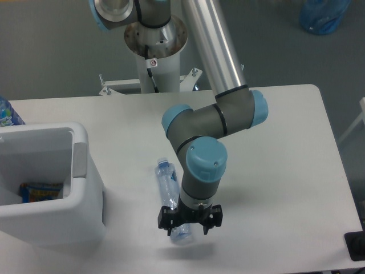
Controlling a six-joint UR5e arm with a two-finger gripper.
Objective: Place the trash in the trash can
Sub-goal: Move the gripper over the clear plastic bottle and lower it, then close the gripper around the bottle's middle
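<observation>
The clear plastic bottle [168, 188] with a pale blue neck lies on the white table, cap toward the back and base toward the front edge. My gripper [190, 221] points straight down over the bottle's base end. Its black fingers [165, 220] stand spread to either side of the bottle, and the jaws look open around it. The fingertips show below the wrist. The white trash can [85, 171] stands at the left edge of the table, about a hand's width from the bottle. The crumpled paper wad is not in view.
A colourful packet [40, 191] lies inside the trash can. Another bottle [7, 114] shows behind the can at the far left. A blue plastic bag [322, 14] sits on the floor at the back right. The arm's base column [155, 63] stands behind the table.
</observation>
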